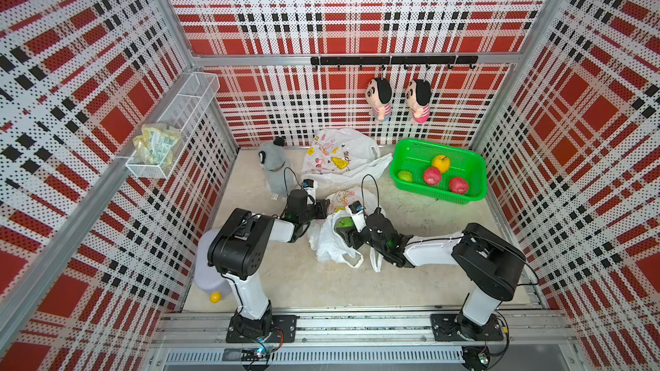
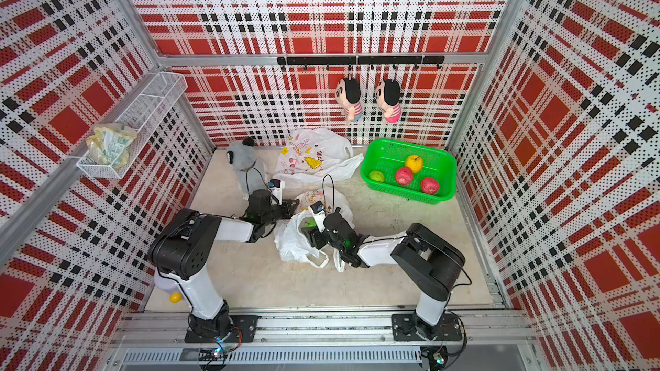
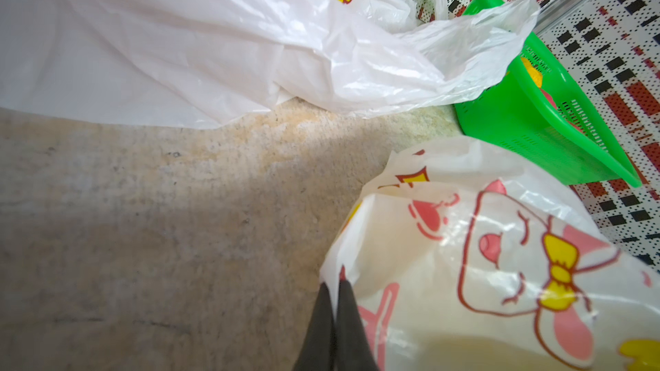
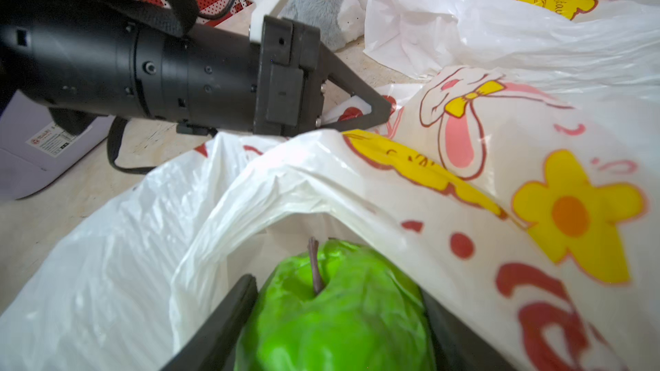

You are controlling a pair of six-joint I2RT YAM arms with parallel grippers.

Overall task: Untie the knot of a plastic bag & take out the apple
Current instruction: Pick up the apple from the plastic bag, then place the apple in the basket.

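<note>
A speckled beige bench (image 1: 296, 283) is enclosed by plaid perforated walls (image 1: 357, 1). A wire shelf (image 1: 178, 108) is hung on the left wall. At mid-bench a bag (image 1: 326, 244) is pinched at its rim by the closed left jaws; the apple (image 4: 335, 315), in its open mouth, is gripped by the right jaws. A green basket (image 1: 437, 195) is set far right

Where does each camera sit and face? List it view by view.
Top views: overhead at the front, looking down into the cell; left arm and right arm show.
Left wrist: looks along the left gripper, pinching the printed bag, toward the green basket.
Right wrist: looks into that bag; right gripper clasps the green apple.
Shared: both wrist views show the bag.
</note>
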